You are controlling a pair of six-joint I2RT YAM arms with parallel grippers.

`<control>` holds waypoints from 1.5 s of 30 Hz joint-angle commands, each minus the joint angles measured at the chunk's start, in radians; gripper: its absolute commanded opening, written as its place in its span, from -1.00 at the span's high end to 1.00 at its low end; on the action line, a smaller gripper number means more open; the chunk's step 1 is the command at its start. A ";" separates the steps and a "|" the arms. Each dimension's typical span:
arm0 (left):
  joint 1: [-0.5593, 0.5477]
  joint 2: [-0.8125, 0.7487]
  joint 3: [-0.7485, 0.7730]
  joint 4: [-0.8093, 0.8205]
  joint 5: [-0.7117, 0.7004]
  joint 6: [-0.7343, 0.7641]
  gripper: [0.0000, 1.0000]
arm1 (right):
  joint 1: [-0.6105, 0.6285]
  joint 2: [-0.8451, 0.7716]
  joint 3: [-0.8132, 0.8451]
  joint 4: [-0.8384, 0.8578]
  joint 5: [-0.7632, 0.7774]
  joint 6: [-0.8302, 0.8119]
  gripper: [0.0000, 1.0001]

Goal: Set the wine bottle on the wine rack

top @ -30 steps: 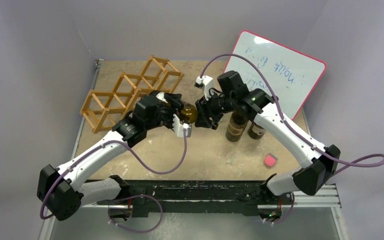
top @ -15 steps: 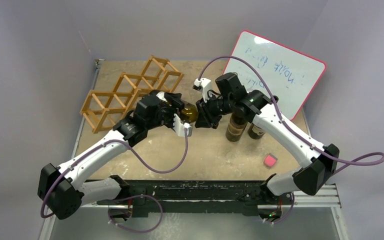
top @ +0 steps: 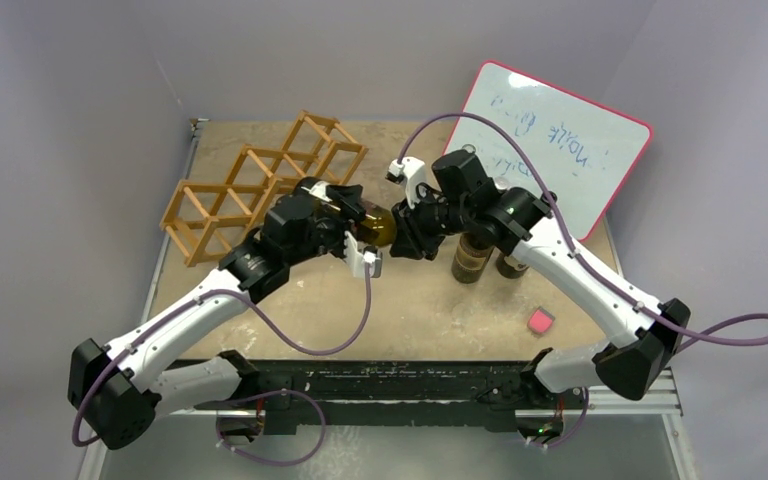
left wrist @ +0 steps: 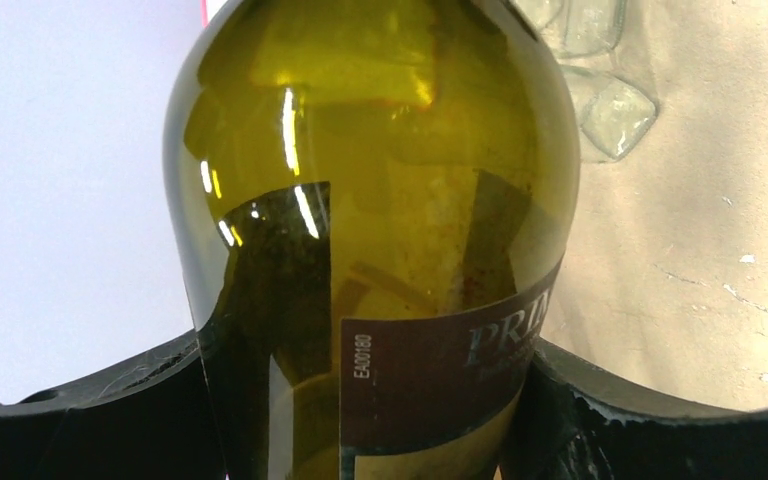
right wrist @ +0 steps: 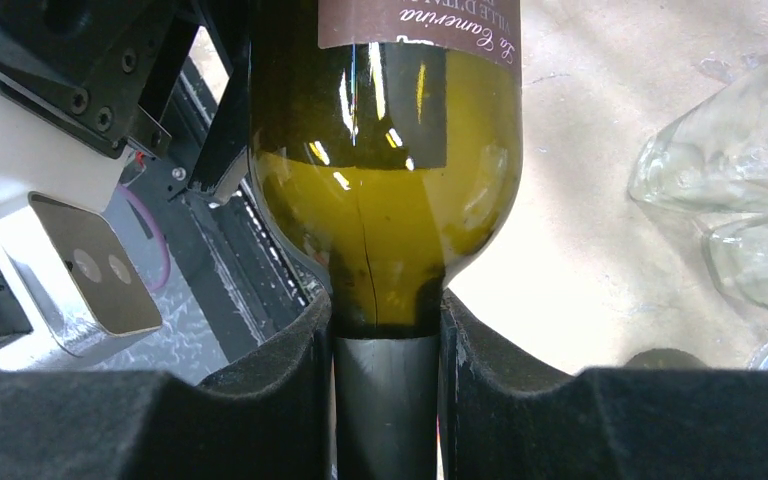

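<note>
Right end effector [right wrist: 385, 335] has clamped wine bottle [right wrist: 385, 200] neck | olive-green, maroon label

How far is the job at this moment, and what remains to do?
Done: the olive-green glass wine bottle is picked up, lying sideways between the arms. In hand: the left tool opens around its body, the right tool clamps its neck. Remaining: the orange-brown wooden lattice wine rack shows no bottle inside; slide it into a cell.

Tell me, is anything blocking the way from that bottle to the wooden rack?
Nothing loose lies between the wine bottle and the wine rack; only the left gripper, opening around the bottle, sits on that side.
</note>
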 commanded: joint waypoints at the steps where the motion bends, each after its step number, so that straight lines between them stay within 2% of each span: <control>1: 0.007 -0.094 -0.030 0.084 -0.022 -0.094 -0.52 | -0.025 -0.061 0.050 0.114 0.130 0.037 1.00; 3: 0.007 -0.109 -0.043 0.079 -0.029 -0.102 -0.82 | -0.025 -0.063 0.057 0.117 0.127 0.036 1.00; 5: 0.007 -0.123 -0.054 0.073 -0.039 -0.111 -0.99 | -0.025 -0.068 0.061 0.125 0.126 0.041 1.00; 9: 0.006 -0.147 -0.074 0.040 -0.064 -0.137 -1.00 | -0.025 -0.083 0.066 0.151 0.121 0.057 1.00; 12: 0.006 -0.171 -0.084 0.054 -0.078 -0.214 -1.00 | -0.024 -0.093 0.066 0.169 0.116 0.070 1.00; 15: 0.007 -0.213 -0.082 0.130 -0.100 -0.381 -1.00 | -0.025 -0.098 0.045 0.179 0.112 0.073 1.00; 17: 0.007 -0.237 -0.064 0.180 -0.162 -0.529 -1.00 | -0.025 -0.103 0.020 0.186 0.111 0.076 1.00; 24: 0.007 -0.278 0.055 0.207 -0.542 -1.065 -1.00 | -0.025 -0.118 -0.078 0.252 0.073 0.113 1.00; 28: 0.008 -0.265 0.154 0.126 -0.811 -1.273 -1.00 | -0.024 -0.103 -0.118 0.279 0.044 0.128 1.00; 32: 0.008 -0.219 0.258 -0.019 -0.878 -1.415 -1.00 | -0.018 -0.090 -0.172 0.339 0.011 0.164 1.00; 34: 0.021 -0.122 0.360 -0.179 -0.951 -1.481 -1.00 | -0.010 -0.082 -0.193 0.374 -0.004 0.188 1.00; 36: 0.075 -0.048 0.423 -0.270 -0.947 -1.529 -1.00 | -0.001 -0.082 -0.215 0.408 -0.012 0.210 1.00; 40: 0.306 0.002 0.418 -0.279 -0.677 -1.637 -1.00 | 0.024 -0.085 -0.265 0.461 -0.005 0.243 1.00; 45: 0.430 0.060 0.438 -0.305 -0.586 -1.718 -1.00 | 0.043 -0.090 -0.307 0.481 0.045 0.267 1.00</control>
